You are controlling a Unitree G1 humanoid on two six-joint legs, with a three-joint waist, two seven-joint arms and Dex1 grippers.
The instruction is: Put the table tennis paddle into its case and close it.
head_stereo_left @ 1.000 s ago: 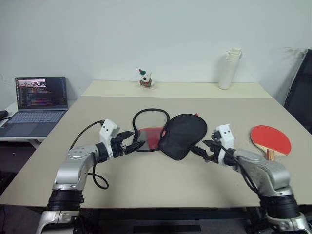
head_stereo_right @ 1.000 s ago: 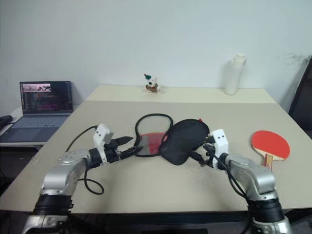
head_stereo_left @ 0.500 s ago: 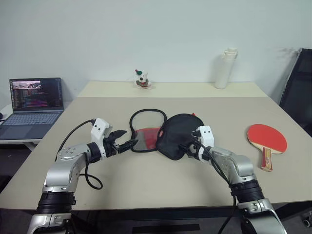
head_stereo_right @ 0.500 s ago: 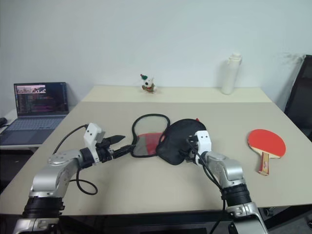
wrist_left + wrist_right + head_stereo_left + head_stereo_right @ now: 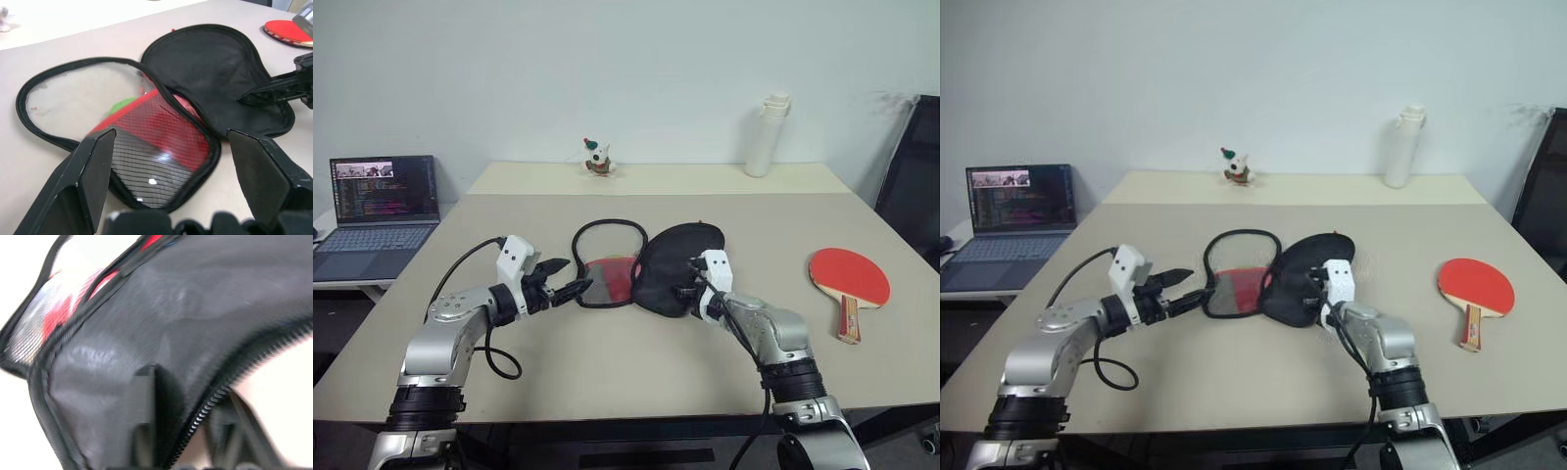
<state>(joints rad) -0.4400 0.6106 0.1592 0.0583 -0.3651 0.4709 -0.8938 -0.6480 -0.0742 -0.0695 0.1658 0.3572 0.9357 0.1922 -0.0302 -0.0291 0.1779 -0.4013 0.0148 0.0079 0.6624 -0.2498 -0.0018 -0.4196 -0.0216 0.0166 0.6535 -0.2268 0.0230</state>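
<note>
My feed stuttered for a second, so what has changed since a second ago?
The right gripper moved in toward the case and shut on the edge of its black flap, which now stands lifted off the table. The left gripper stays open by the case's mesh side. The table tennis paddle lies untouched at the right.

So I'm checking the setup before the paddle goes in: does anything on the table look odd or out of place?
Nothing spilled or damaged. The case lies unzipped and splayed in two lobes, its black half tilted up where the right pincer has shut on its zipper edge. The paddle still lies apart at the table's right side.
</note>
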